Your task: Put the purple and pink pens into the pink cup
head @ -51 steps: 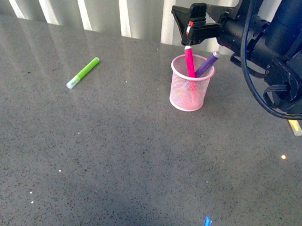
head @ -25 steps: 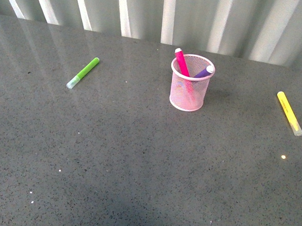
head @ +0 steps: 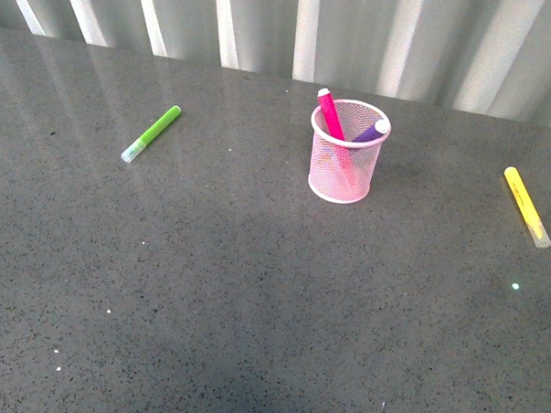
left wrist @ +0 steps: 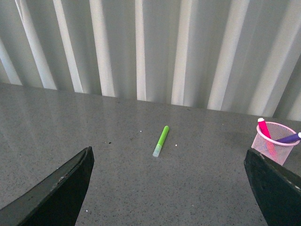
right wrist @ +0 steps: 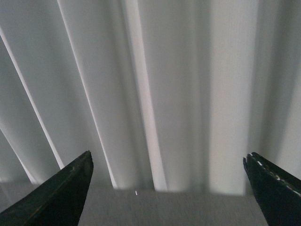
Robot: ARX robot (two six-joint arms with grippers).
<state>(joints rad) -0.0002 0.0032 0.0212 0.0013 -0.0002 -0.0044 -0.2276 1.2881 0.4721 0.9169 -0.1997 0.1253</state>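
Pink cup stands upright toward the far middle of the grey desk, and both of the task's pens are in it! By the look of things the inserting is done; nothing is left to place, and the only call I can see for the next move is to keep both arms clear of the holder so it isn't knocked.

Through the mesh, the pink pen leans against the rim's left side, its pale cap poking up above the edge. The purple pen leans the other way, its cap resting on the right of the rim. I see nothing else in the cup.

Neither arm shows in the front view. From the wrists, the left gripper has its jaws spread wide apart with nothing between them, facing the desk. The right gripper is likewise wide apart and empty, facing the pleated curtain.

Left out on the desk: lime green pen well to the cup's left, yellow pen well to its right.
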